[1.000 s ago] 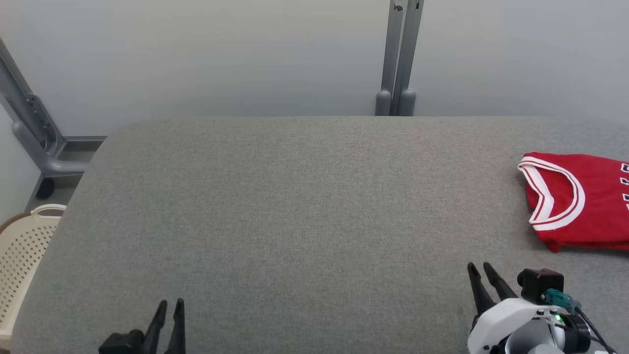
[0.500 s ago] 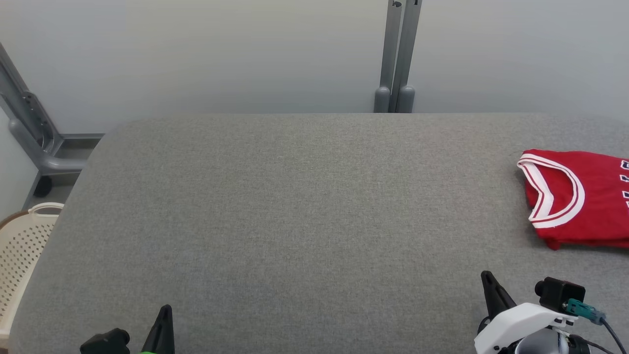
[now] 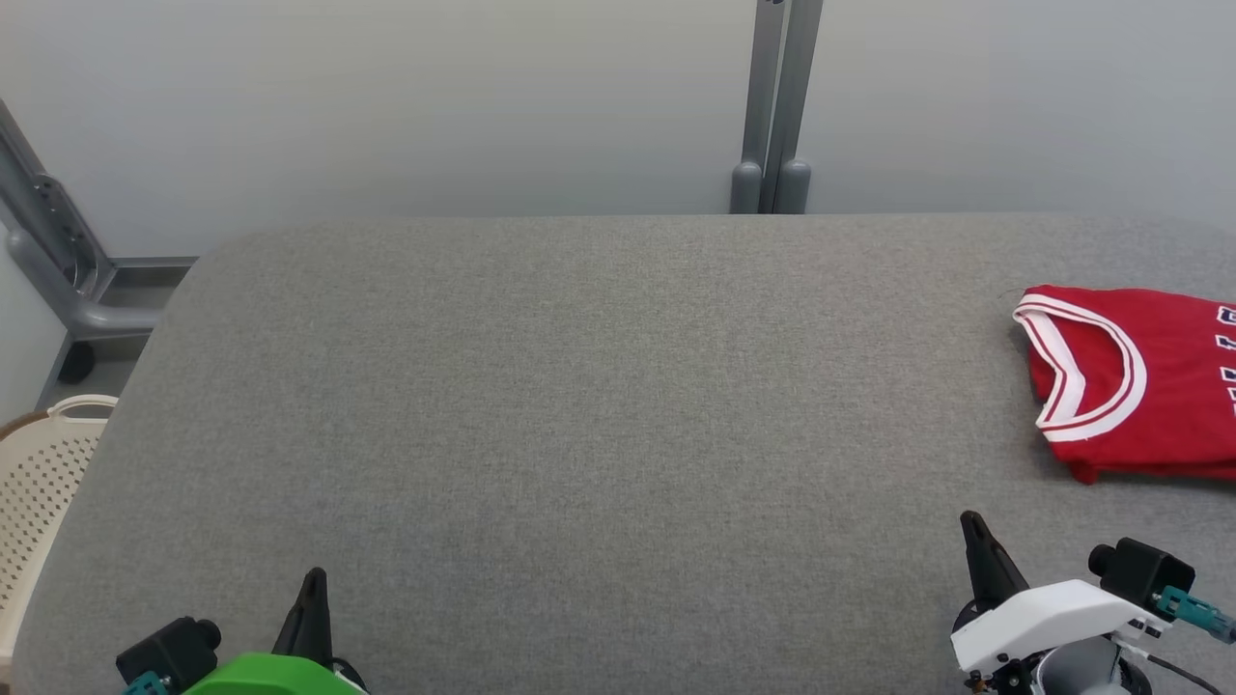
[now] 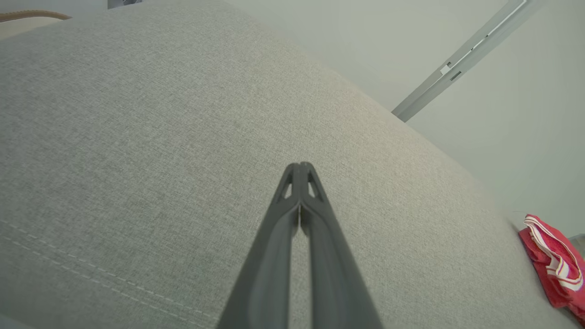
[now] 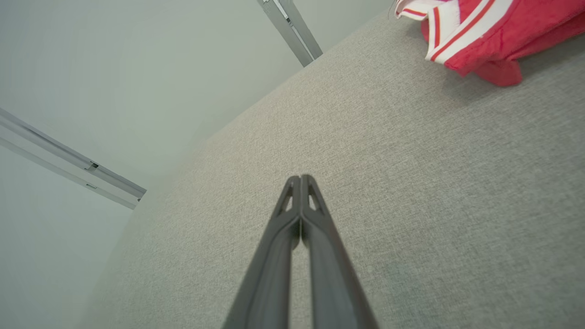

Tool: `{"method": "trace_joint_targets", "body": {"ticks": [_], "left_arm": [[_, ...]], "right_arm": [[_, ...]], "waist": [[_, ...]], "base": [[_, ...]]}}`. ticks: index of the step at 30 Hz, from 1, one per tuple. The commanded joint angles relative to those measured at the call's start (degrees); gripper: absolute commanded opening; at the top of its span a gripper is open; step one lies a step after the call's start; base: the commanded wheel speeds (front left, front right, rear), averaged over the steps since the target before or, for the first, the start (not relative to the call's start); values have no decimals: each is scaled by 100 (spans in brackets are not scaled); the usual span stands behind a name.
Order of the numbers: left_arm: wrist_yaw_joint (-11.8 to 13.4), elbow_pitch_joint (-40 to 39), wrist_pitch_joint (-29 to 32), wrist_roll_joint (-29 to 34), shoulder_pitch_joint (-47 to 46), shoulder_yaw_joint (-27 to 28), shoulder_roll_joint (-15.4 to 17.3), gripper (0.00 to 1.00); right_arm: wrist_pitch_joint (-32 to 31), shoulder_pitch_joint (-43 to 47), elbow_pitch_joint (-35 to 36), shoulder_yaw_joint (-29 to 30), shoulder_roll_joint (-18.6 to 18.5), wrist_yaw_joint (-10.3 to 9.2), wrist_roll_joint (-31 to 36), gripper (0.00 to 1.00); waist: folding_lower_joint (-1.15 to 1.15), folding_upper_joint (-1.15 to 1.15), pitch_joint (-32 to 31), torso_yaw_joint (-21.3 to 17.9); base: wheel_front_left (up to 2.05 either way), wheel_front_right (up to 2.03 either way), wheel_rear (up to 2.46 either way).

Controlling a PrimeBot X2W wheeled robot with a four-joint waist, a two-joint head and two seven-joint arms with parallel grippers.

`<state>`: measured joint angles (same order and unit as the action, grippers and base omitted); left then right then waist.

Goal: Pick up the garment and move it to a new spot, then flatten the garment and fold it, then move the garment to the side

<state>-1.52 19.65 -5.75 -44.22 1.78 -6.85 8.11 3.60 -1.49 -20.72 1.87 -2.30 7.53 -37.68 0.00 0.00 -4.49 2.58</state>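
Observation:
The garment [image 3: 1139,381] is a red jersey with white-and-red trim, lying folded at the right edge of the grey table [image 3: 599,405]. Its trimmed collar end shows at the far right of the left wrist view as the garment [image 4: 555,267] and at the top right of the right wrist view as the garment [image 5: 480,32]. My right gripper [image 3: 970,526] is shut and empty near the front edge, well short of the jersey. My left gripper [image 3: 314,581] is shut and empty at the front left. Both wrist views show the left gripper [image 4: 300,165] and right gripper [image 5: 300,178] with fingers pressed together above bare fabric.
A cream perforated basket [image 3: 39,492] stands off the table's left edge. A grey metal post [image 3: 772,106] rises behind the table's far edge, and a slanted grey frame [image 3: 48,241] stands at the far left. A pale wall backs the table.
Both grippers went from open to shut. The camera tilted slightly, so the whole scene sits a little higher, and both arms came slightly further into view.

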Motion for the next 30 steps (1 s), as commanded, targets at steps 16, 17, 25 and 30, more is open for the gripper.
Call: {"method": "trace_joint_targets", "body": {"ticks": [16, 17, 25, 30], "left_arm": [[-173, -95, 430, -1242, -467, 376, -115, 0], [-181, -96, 455, -1303, -483, 394, -121, 0], [-239, -98, 628, -1762, -602, 523, -176, 0], [-274, -98, 729, -2039, -660, 602, -211, 0]], "right_arm": [[-129, -27, 400, 118, -40, -2, -1426, 0], [-133, -25, 415, 123, -41, -2, -1496, 0], [-181, -10, 527, 164, -46, -2, -2039, 0], [-204, -1, 594, 189, -49, -2, -2359, 0]], "waist": [[0, 0, 82, -45], [0, 0, 86, -48], [0, 0, 125, -69], [0, 0, 149, -82]], "base": [[0, 0, 0], [0, 0, 0], [0, 0, 0], [0, 0, 0]]}}
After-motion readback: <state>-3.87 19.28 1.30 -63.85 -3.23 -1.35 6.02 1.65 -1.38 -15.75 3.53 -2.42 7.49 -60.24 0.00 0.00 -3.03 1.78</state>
